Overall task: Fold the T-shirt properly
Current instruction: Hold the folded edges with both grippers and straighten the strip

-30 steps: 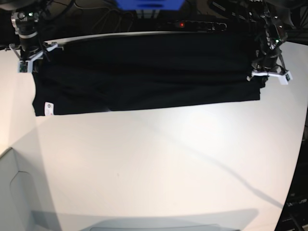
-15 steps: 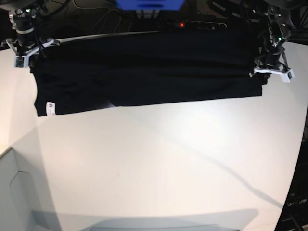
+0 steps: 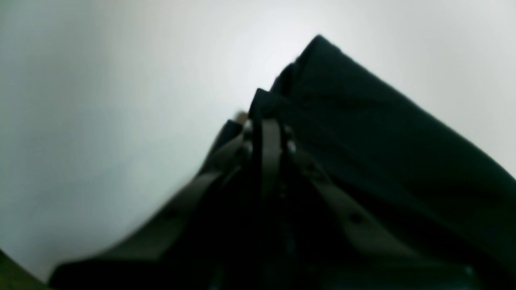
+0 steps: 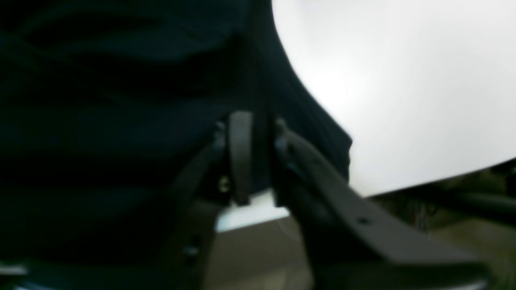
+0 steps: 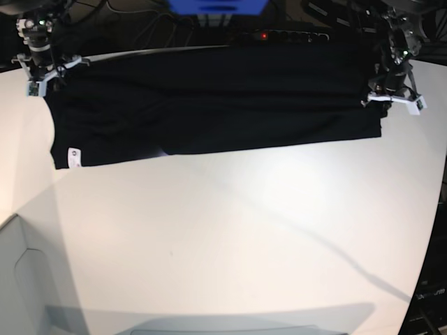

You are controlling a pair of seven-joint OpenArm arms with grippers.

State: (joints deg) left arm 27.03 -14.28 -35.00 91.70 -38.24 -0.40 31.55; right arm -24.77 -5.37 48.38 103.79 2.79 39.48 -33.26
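Note:
The black T-shirt (image 5: 209, 105) lies as a long, flat band along the far edge of the white table (image 5: 230, 237), its small white tag (image 5: 70, 156) at the near left corner. My left gripper (image 5: 392, 96) stands at the shirt's right end. In the left wrist view this gripper (image 3: 269, 121) is shut on a fold of the T-shirt (image 3: 383, 141). My right gripper (image 5: 43, 71) is at the shirt's far left corner. In the right wrist view its fingers (image 4: 240, 153) stand slightly apart, so the gripper (image 4: 260, 129) is open, with the dark cloth (image 4: 100, 121) still lying between them.
A black power strip (image 5: 279, 35) with a red light and a blue object (image 5: 216, 5) sit behind the table's far edge. A pale grey bin (image 5: 21, 279) is at the near left. The table's right edge curves past the left arm.
The shirt lies almost where it did before. The right gripper's jaws have parted; the left stays closed on the cloth.

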